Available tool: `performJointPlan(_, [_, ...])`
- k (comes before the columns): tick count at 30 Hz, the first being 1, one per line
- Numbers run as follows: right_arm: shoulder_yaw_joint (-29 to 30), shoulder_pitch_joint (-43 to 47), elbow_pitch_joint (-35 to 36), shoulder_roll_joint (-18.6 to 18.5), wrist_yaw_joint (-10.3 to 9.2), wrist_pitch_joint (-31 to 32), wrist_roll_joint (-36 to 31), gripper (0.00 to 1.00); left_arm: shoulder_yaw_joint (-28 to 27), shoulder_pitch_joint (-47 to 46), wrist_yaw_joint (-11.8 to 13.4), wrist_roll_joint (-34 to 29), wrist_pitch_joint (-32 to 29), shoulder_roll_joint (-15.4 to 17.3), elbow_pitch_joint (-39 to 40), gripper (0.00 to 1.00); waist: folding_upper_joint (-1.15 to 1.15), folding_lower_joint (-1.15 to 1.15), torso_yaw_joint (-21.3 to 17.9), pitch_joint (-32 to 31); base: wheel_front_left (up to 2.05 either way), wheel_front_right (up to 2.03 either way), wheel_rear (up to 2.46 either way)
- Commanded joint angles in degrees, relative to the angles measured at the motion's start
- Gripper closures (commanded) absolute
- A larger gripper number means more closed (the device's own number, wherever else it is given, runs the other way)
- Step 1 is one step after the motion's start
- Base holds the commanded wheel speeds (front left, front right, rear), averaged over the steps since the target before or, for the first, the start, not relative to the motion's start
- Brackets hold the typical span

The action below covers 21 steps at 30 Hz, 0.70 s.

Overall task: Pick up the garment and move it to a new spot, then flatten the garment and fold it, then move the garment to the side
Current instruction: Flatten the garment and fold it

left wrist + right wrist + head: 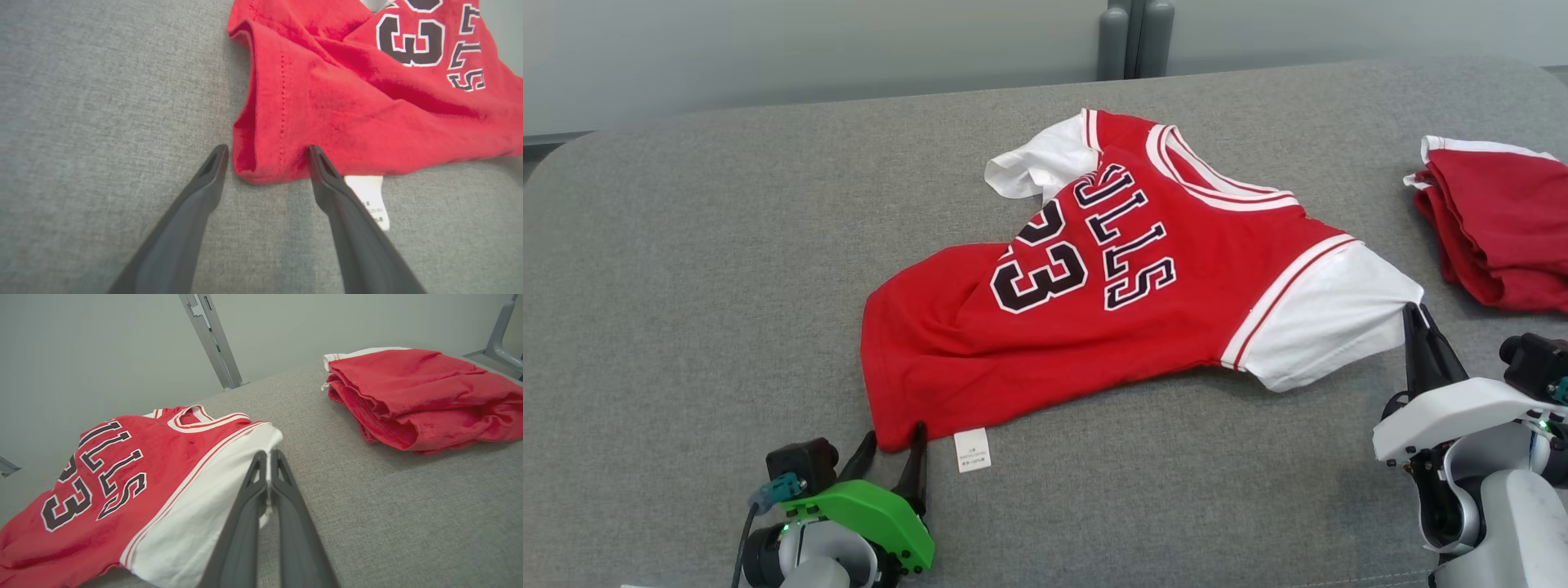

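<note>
The garment is a red jersey with white sleeves and black lettering, spread on the grey padded table with one sleeve folded under at the back. My left gripper is open at the near left hem corner. In the left wrist view its fingers straddle that red corner without closing. My right gripper is shut on the outer edge of the near white sleeve, with white cloth showing between the closed fingers.
A folded red and white garment lies at the table's right edge, also in the right wrist view. A white care label sticks out from the hem. Grey posts stand behind the table.
</note>
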<state>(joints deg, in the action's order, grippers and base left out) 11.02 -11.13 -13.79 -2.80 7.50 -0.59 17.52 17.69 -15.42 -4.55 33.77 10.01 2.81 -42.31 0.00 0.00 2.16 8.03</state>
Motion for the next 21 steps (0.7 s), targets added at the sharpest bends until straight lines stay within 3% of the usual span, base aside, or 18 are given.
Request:
performJointPlan(1, [0.0,-0.6,0.0,-0.2,-0.02,-0.3,0.4,1.0,0.6,-0.6,-0.3,0.2,-0.4,0.2,-1.2,0.33,0.0,0.0,-0.2,0.1,0.0,0.0,0.0])
performJointPlan(2, [0.0,-0.6,-0.1,-0.2,-0.02,-0.4,0.4,1.0,0.9,-0.8,-0.5,0.3,-0.5,0.2,-2.0,0.6,0.0,0.0,-0.3,0.1,0.0,0.0,0.0])
performJointPlan(3, [-0.1,-0.7,-0.1,-0.2,-0.02,-0.4,0.4,1.0,1.4,-1.0,-0.6,0.7,-0.7,0.1,-2.6,0.76,0.0,0.0,-0.4,0.1,0.0,0.0,0.0])
performJointPlan(4, [-0.1,-0.7,-0.1,-0.2,-0.02,-0.5,0.4,1.0,1.9,-1.1,-0.8,1.0,-0.9,0.0,-3.0,1.0,0.0,0.0,-0.5,0.1,0.0,0.0,0.0])
performJointPlan(12, [-0.4,-1.0,0.7,-0.2,-0.03,-2.7,1.4,1.0,2.2,-2.0,-1.7,2.9,1.6,0.3,-2.7,1.0,0.0,0.0,-0.6,-0.7,0.0,0.0,0.0])
performJointPlan(21, [-0.5,-1.2,3.1,-0.2,-0.02,-8.1,4.9,1.0,-1.8,-1.0,-2.4,6.2,4.8,0.6,8.3,1.0,0.0,0.0,-0.3,-2.9,0.0,0.0,0.0])
